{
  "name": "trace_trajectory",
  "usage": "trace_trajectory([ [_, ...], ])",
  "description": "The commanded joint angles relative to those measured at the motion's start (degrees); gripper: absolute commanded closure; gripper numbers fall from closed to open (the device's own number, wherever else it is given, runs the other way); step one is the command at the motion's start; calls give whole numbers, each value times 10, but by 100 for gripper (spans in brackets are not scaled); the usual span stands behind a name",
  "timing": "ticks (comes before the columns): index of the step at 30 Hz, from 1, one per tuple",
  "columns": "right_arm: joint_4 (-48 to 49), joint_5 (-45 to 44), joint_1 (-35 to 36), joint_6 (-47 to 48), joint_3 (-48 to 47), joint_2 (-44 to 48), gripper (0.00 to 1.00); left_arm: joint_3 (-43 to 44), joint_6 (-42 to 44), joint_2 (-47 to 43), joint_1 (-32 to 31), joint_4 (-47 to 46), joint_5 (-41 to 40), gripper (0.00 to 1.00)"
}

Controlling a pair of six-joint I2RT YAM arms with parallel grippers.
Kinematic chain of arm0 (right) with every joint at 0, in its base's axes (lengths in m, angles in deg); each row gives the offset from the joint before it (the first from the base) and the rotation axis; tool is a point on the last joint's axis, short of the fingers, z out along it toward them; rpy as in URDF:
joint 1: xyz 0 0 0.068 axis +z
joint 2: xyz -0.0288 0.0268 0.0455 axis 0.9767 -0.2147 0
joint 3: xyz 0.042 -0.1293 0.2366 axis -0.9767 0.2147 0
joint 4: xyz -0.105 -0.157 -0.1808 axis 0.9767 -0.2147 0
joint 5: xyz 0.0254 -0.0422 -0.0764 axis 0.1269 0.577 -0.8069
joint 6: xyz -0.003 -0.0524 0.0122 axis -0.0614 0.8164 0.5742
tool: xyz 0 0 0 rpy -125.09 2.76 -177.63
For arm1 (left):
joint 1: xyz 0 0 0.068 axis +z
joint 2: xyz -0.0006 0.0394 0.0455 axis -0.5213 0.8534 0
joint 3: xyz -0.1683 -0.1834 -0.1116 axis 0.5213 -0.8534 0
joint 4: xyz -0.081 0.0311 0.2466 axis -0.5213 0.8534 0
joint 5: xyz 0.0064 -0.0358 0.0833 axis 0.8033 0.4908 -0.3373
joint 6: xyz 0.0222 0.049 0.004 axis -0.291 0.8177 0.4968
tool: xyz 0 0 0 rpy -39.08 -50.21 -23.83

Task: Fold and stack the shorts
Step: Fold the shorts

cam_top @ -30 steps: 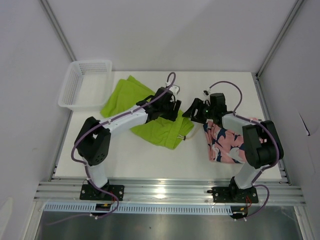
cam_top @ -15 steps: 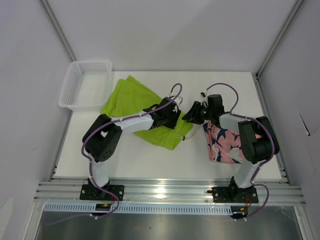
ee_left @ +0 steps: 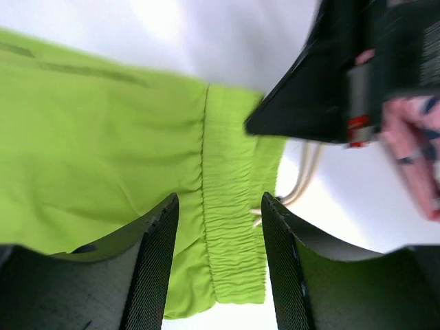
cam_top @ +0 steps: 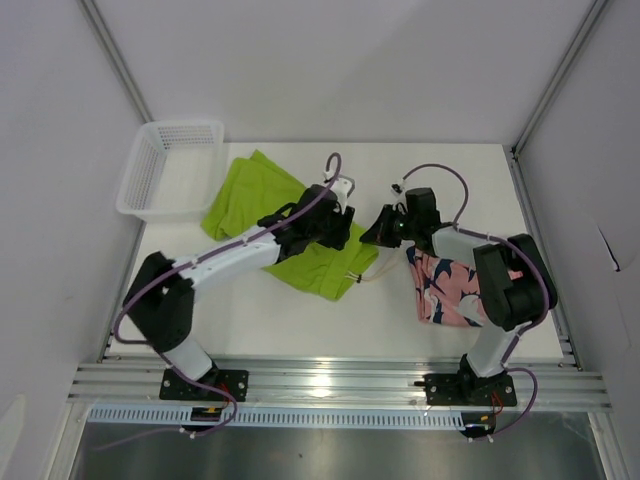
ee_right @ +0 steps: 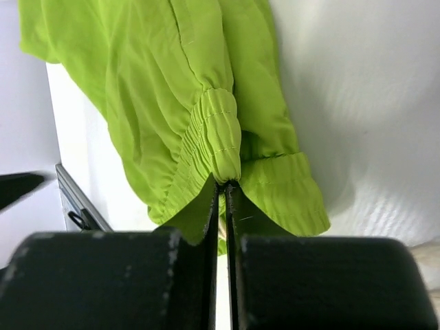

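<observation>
The left gripper [ee_left: 218,206] holds its jaws apart, one finger on each side of the gathered waistband [ee_left: 230,227] of the green shorts [ee_left: 89,151] on the white desk [ee_left: 227,34]. A white drawstring [ee_left: 304,180] emerges at the waistband's right edge. The right gripper [ee_left: 265,122], black and blurred, occupies the upper right, with pink shorts [ee_left: 412,148] beside it.

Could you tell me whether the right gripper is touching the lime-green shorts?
Touching. The right wrist view shows the right gripper pinched shut on a bunched waistband fold of the lime-green shorts.
</observation>
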Motion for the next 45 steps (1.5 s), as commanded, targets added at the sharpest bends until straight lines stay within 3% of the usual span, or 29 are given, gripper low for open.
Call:
trace_trajectory([
  [1, 6, -19, 15, -8, 2, 61, 100, -18, 2, -86, -6, -2, -11, 45],
  [6, -13, -89, 25, -46, 62, 152, 100, -21, 6, -89, -7, -2, -28, 44],
  [11, -3, -170, 47, -82, 132, 206, 100, 7, 6, -32, -6, -13, -19, 45],
  [15, 14, -223, 64, -115, 194, 200, 100, 37, 7, 16, -6, -32, -3, 45],
  [24, 12, -281, 98, -114, 216, 161, 100, 110, 52, 114, -25, -49, 20, 47],
  [25, 10, -280, 98, -107, 217, 162, 97, 112, 55, 117, -30, -48, 19, 47],
  [27, 10, -271, 99, -100, 220, 167, 78, 112, 59, 121, -34, -49, 19, 46],
  [30, 12, -258, 98, -87, 227, 191, 61, 118, 74, 129, -35, -47, 27, 44],
  [32, 7, -254, 98, -79, 232, 214, 56, 130, 83, 139, -36, -41, 34, 43],
  [45, 6, -176, 36, -73, 273, 306, 59, 158, 163, 156, -11, -17, 97, 41],
])
